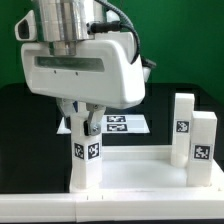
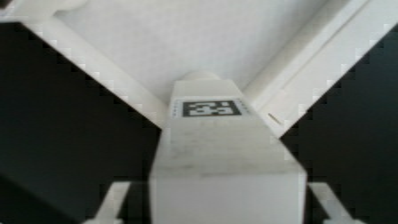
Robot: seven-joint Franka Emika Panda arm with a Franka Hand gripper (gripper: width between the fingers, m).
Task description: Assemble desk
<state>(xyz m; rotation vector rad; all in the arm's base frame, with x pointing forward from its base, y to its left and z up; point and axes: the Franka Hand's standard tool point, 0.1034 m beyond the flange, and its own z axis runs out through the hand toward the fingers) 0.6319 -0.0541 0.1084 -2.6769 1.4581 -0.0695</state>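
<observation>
The white tabletop (image 1: 140,172) lies flat on the black table. One white leg (image 1: 85,158) with a square tag stands upright on its corner at the exterior view's left. My gripper (image 1: 85,124) is right over this leg, a finger on each side of its top. In the wrist view the leg (image 2: 217,150) fills the middle over the tabletop (image 2: 196,40). The gripper (image 2: 217,196) is closed on the leg, and its fingers (image 2: 118,202) press the leg's sides. Two more legs (image 1: 183,125) (image 1: 204,146) stand upright at the tabletop's right end.
The marker board (image 1: 122,125) lies on the black table behind the tabletop. A white ledge (image 1: 110,208) runs along the front of the scene. The arm's big white body (image 1: 85,60) hangs over the left half.
</observation>
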